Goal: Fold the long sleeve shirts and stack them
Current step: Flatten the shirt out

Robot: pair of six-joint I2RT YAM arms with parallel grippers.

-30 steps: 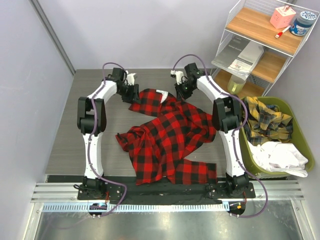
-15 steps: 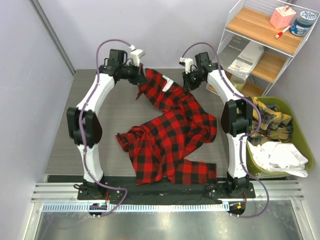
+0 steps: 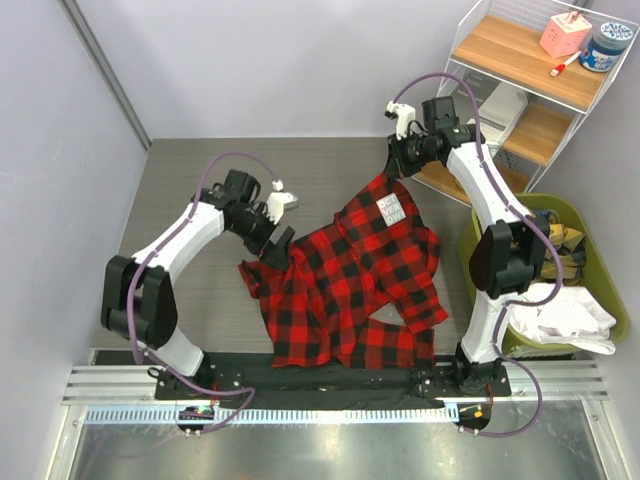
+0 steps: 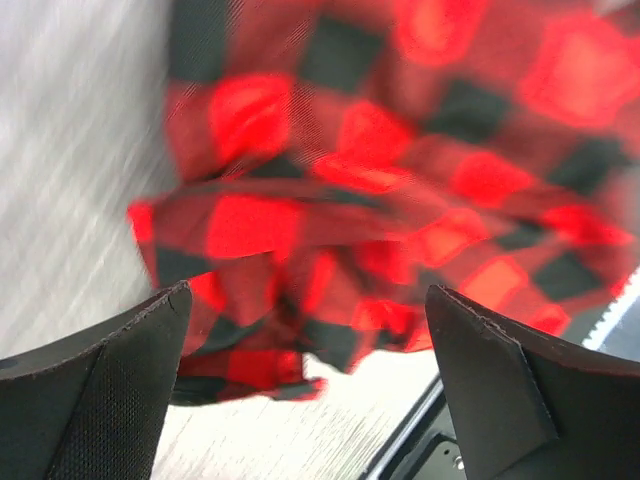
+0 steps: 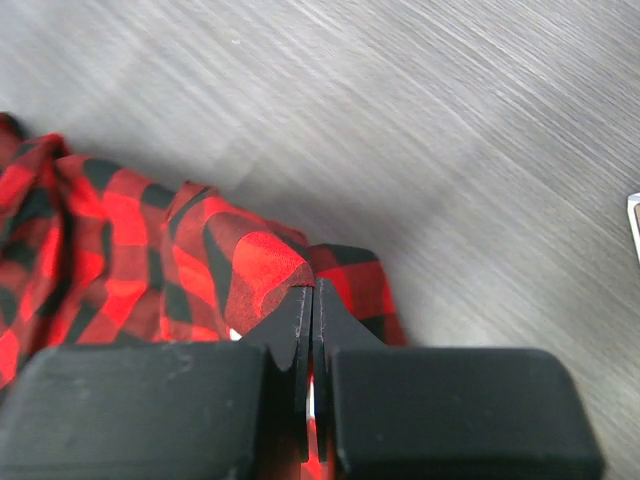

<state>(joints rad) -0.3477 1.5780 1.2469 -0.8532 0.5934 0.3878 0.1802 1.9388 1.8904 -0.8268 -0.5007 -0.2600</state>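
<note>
Your right gripper point(image 3: 397, 165) pinches the flannel shirt point(image 3: 350, 270) near the far edge of the table point(image 3: 180, 170). Your left gripper point(image 3: 277, 238) gapes empty, so that lone pinch could slip.

- I see the shirt point(image 3: 350, 280) lying on the surface point(image 3: 200, 180), toward its near right part.
- My right pincer point(image 3: 393, 172) is at the shirt's far corner, pinching it.
- My left pincer point(image 3: 278, 243) hangs at the shirt's left edge.
- Right of the shirt stands a bin point(image 3: 600, 262) with clothes point(image 3: 560, 315) in it.
- Behind and right of the shirt is a shelf rack point(image 3: 520, 60).
</note>
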